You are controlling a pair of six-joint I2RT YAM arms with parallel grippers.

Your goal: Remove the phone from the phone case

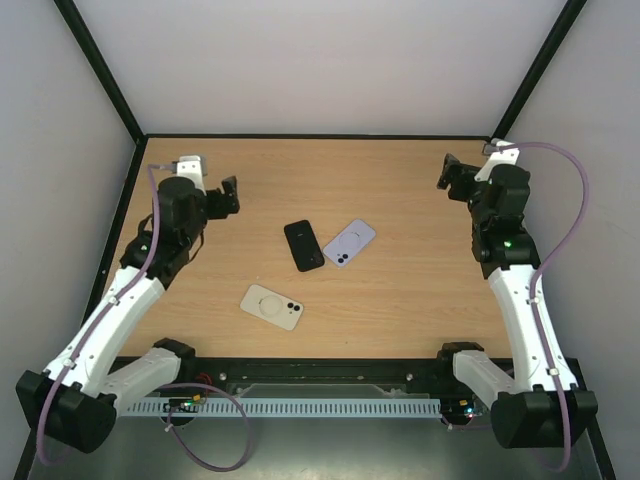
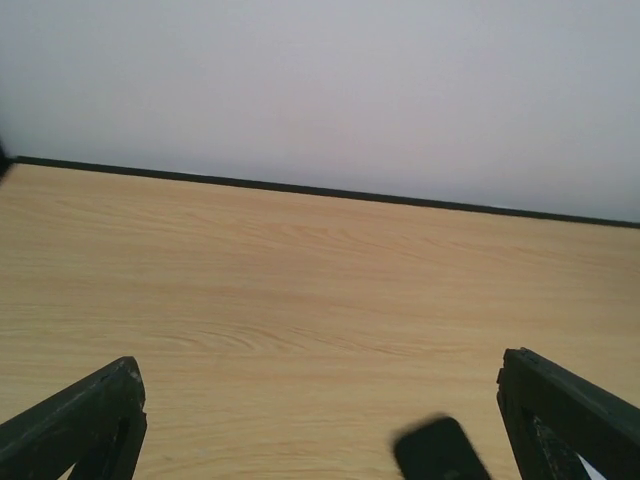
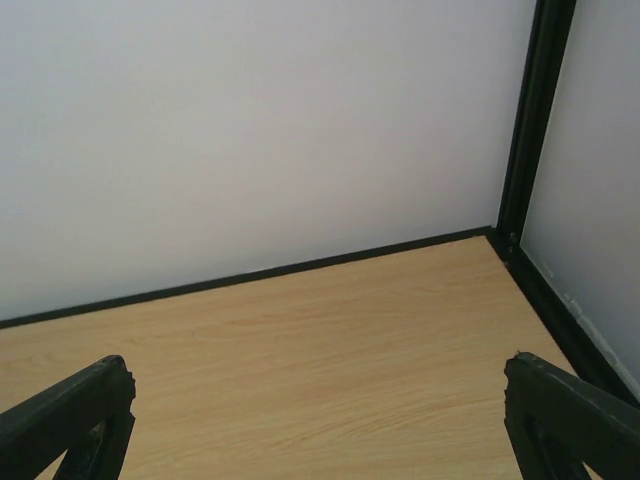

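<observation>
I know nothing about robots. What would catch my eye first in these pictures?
Three phones lie on the wooden table: a black phone and a lilac phone side by side in the middle, and a cream phone nearer the front edge. The left arm and right arm stand at either side, jaws wide open, holding nothing.
</observation>
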